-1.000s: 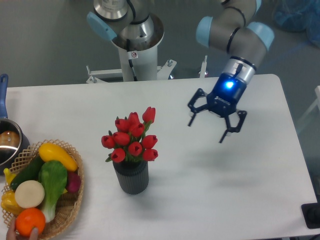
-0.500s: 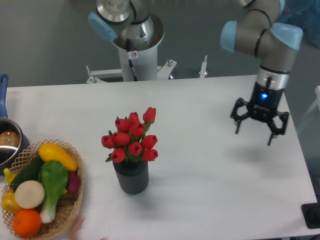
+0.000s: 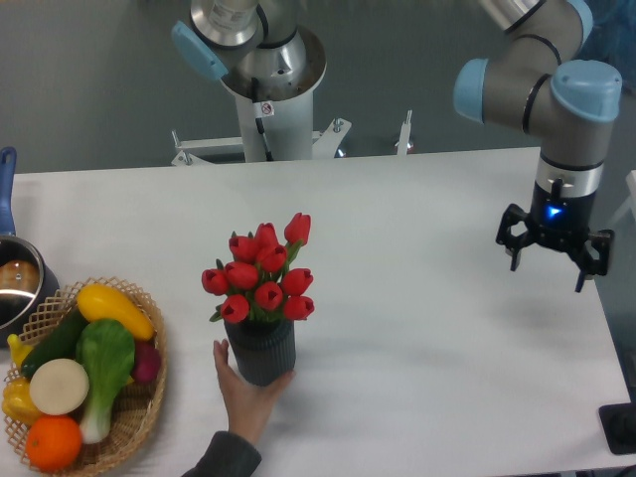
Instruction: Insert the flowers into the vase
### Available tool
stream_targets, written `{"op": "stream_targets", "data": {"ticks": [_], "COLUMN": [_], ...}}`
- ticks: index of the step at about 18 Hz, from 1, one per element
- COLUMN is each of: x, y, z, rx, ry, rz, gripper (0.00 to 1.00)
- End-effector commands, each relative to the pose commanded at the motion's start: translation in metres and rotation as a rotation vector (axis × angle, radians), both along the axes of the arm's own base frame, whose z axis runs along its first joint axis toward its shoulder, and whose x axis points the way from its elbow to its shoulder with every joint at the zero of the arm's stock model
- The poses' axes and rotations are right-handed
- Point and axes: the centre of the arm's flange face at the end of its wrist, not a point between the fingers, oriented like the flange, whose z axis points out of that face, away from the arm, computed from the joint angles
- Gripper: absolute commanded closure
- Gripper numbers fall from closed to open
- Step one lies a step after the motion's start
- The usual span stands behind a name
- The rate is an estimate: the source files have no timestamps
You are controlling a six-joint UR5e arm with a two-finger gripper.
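Claw [image 3: 555, 252] moved further right since earlier frame, now near surface [image 3: 417, 328] edge, fingers spread, empty. Human hand [image 3: 245, 390] newly arrived, apparently gripping vase [image 3: 260, 355]. Tulips [image 3: 260, 273] already standing inside vase. Risk: hand tips vase, tulips spill out.

Red flowers [image 3: 260, 273] stand upright in grey vase [image 3: 261, 356].

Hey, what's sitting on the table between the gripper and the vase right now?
Nothing: the camera view shows only bare white table between the open gripper and the vase.
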Motion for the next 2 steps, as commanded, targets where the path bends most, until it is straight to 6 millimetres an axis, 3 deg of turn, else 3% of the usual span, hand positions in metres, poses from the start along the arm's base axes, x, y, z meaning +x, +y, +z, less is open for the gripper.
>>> {"op": "stream_targets", "data": {"ticks": [2], "x": [-0.0004], "y": [-0.0013], "z": [0.0006], "rx": [-0.029], "ry": [-0.012], "rz": [0.003], "gripper": [0.00]}}
